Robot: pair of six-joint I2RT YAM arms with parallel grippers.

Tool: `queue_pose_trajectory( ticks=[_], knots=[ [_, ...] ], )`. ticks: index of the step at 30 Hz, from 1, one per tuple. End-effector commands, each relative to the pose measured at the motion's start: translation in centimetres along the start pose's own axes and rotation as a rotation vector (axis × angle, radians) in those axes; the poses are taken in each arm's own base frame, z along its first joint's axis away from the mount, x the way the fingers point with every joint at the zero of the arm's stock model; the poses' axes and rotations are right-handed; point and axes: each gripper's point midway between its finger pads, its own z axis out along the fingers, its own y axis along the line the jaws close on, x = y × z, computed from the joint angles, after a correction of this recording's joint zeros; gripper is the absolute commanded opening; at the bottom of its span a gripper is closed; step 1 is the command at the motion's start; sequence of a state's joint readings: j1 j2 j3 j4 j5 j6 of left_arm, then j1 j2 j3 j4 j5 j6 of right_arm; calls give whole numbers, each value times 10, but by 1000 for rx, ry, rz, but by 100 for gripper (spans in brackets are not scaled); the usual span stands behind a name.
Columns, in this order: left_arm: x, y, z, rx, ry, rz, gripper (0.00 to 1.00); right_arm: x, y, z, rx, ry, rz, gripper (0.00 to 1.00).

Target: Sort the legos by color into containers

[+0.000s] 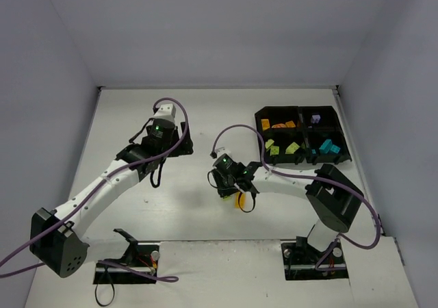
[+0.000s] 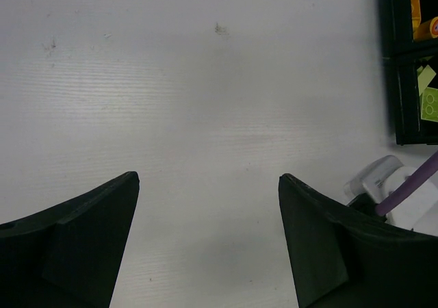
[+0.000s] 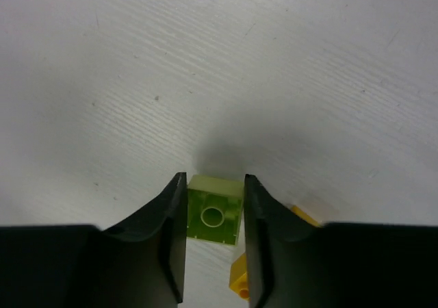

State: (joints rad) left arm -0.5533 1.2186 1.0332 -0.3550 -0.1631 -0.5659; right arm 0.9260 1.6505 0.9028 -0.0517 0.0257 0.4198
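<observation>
Ok, right gripper (image 3: 214,182) is down on the table (image 3: 274,61) mid-scene, left of the tray (image 1: 294,108), jaws pinched together on a yellow-green brick (image 3: 214,215). Its fingers (image 3: 171,239) press the brick's two flat sides, round face toward the wrist cam, so the grip looks square and centred. Can't tell if it's off the surface yet. An orange brick (image 3: 239,280) lies just beside it, partly hidden behind one finger, so it could get dragged on the lift. Meanwhile left gripper (image 2: 209,178) hangs over bare table further left, jaws wide apart, nothing between them, prob parked clear so the arms don't clash. The tray sits far right with 4 compartments: orange bricks (image 1: 282,124) far-left, purple bricks (image 1: 315,118) far-right, yellow-green bricks (image 1: 280,148) near-left, cyan bricks (image 1: 328,146) near-right. So the sort looks mostly done, and these two loose ones seem to be the only ones outside the tray. Next move IMO: lift straight up, then carry right to the near-left compartment, conveniently the closest to the pickup.
</observation>
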Motion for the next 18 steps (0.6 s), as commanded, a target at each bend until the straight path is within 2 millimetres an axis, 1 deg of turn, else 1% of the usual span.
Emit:
queue_pose_trajectory(
  ticks=[1,2,4,6,7,8,9,10,11,12,13,14,15,17,18],
  knots=[
    [-16,1,-11,1,-61,-36,76,-17,0,-1,33,-79,31,13],
    [-16,1,-11,3,-60,-34,76,-22,-1,-5,39,-101,36,0],
    [-17,1,-11,5,-62,-32,76,-32,-9,-12,73,-144,43,0],
    [-16,1,-10,6,-60,-28,76,-52,-22,-25,99,-201,78,0],
    [-16,0,-10,8,-59,-28,76,-64,-29,-35,111,-239,96,0],
    [-16,-1,-10,14,-56,-28,76,-71,-37,-40,123,-257,114,0],
    [-15,-2,-10,17,-55,-28,76,-82,-58,-46,156,-281,160,0],
    [-15,-2,-10,18,-54,-26,76,-92,-72,-58,191,-320,185,0],
    [-14,-1,-9,17,-51,-27,76,-98,-86,-65,226,-346,209,0],
    [-14,-2,-10,19,-52,-27,76,-105,-110,-73,279,-374,249,0],
    [-12,0,-9,17,-49,-27,76,-112,-124,-84,311,-409,268,0],
    [-12,0,-9,19,-51,-28,76,-116,-139,-90,339,-423,292,0],
    [-11,-1,-10,23,-50,-26,76,-119,-167,-97,388,-438,347,0],
    [-9,0,-9,21,-45,-22,76,-122,-192,-104,429,-451,395,0],
    [-8,1,-9,19,-43,-20,76,-120,-217,-109,476,-456,445,0]
  ],
)
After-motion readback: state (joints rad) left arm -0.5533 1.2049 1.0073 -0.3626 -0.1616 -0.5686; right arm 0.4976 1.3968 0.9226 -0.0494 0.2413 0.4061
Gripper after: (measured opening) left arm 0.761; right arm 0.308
